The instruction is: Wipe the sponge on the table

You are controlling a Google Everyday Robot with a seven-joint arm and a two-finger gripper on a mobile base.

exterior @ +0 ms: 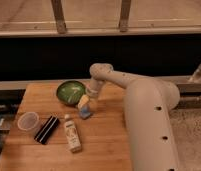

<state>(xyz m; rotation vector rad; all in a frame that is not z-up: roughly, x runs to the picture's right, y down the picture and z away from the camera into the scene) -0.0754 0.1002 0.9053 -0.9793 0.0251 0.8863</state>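
The blue sponge (85, 113) lies flat on the wooden table (104, 145), just right of the table's middle. My gripper (83, 102) hangs down at a slight tilt from the white arm, directly over the sponge and touching or nearly touching its top. The gripper's lower end hides the sponge's far edge.
A green bowl (70, 91) sits just left of and behind the gripper. A white bottle (71, 133) lies in front of the sponge, with a black bar (46, 129) and a clear cup (28, 121) further left. The thick arm (146, 120) covers the table's right side.
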